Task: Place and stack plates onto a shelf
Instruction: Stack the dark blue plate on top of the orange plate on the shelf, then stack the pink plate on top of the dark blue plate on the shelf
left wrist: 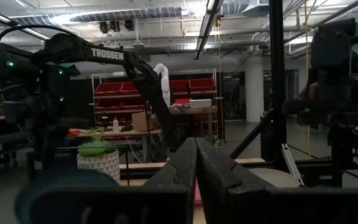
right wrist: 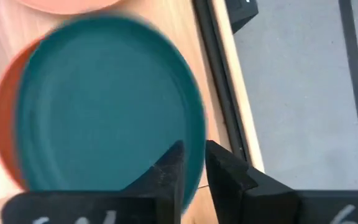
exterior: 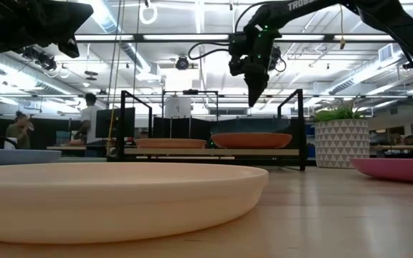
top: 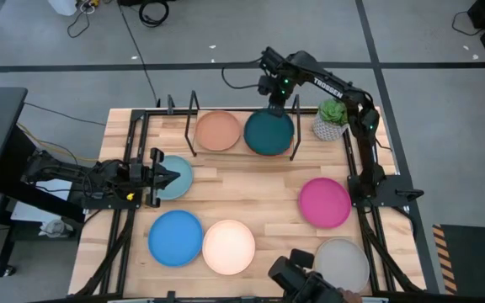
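Note:
The dark teal plate lies on the orange plate at the right end of the shelf, beside the peach plate. My right gripper hangs over the teal plate's far rim, pointing down. Its fingers are open by a narrow gap, and the low view shows my right gripper clear above the stack. My left gripper is shut and hovers level above the light blue plate, which lies flat on the table.
Magenta plate, bright blue plate, cream plate and grey plate lie flat on the near half of the table. A potted plant stands right of the shelf. People show in the room beyond.

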`<state>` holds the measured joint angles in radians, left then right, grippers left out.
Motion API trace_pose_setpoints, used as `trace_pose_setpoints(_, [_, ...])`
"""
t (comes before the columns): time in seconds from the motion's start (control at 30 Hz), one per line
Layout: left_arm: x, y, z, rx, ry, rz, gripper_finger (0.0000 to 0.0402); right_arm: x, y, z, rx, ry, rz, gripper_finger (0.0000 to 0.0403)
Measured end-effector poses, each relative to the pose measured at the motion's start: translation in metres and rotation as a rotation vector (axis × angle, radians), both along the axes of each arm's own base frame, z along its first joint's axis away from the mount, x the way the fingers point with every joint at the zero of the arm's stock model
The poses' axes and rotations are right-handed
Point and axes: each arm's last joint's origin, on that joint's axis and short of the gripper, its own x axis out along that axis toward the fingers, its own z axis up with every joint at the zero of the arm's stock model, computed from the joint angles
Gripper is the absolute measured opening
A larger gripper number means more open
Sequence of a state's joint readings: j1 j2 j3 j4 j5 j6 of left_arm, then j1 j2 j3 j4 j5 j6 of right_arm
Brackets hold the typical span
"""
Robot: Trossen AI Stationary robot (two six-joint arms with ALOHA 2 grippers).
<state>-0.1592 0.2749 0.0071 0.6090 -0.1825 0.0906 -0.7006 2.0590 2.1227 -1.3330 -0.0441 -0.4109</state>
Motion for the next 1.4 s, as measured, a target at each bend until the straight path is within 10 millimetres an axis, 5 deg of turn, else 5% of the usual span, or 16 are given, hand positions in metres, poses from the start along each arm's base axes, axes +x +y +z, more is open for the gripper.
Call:
trace_pose_setpoints(0.3, [0.0,0.0,0.0,0.0,0.0,0.0,0.0016,0.004,0.003,0.0,-0.007,-0.013,-0.041,0.009])
trace_pose_setpoints(0.5, [0.0,0.0,0.0,0.0,0.0,0.0,0.0016,0.029,0.037,0.0,0.018,-0.024,0.026,0.009])
trace_pose_setpoints(0.83, [0.0,0.0,0.0,0.0,0.004,0.0,0.0016,0.079,0.137,-0.004,0.015,-0.028,0.264,0.0089])
trace_pose_setpoints(1.13, [0.001,0.0,-0.002,-0.047,0.023,-0.017,0.0016,0.094,0.222,-0.059,0.079,0.099,0.388,0.0088])
trace_pose_setpoints(1.4, [0.001,0.0,-0.003,-0.046,0.031,-0.017,0.0016,0.093,0.306,-0.097,0.115,0.109,0.734,0.0088])
